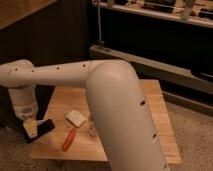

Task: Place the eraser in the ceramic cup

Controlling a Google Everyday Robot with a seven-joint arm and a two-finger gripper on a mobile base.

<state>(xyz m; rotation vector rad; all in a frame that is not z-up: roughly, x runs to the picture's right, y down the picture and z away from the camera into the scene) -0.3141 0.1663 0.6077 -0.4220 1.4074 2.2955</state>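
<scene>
My gripper (37, 128) hangs at the left edge of the wooden table (155, 115), high over its front left corner. A pale yellowish piece shows at its tip against a dark part. A flat white block, likely the eraser (76, 118), lies on the table just right of the gripper, apart from it. The ceramic cup is not in view; my thick white arm (115, 110) covers the middle of the table.
A red-orange pen (69, 139) lies near the table's front edge, below the white block. A small pale thing (92, 126) peeks out beside the arm. A dark shelf unit with a metal rail (150, 65) stands behind the table.
</scene>
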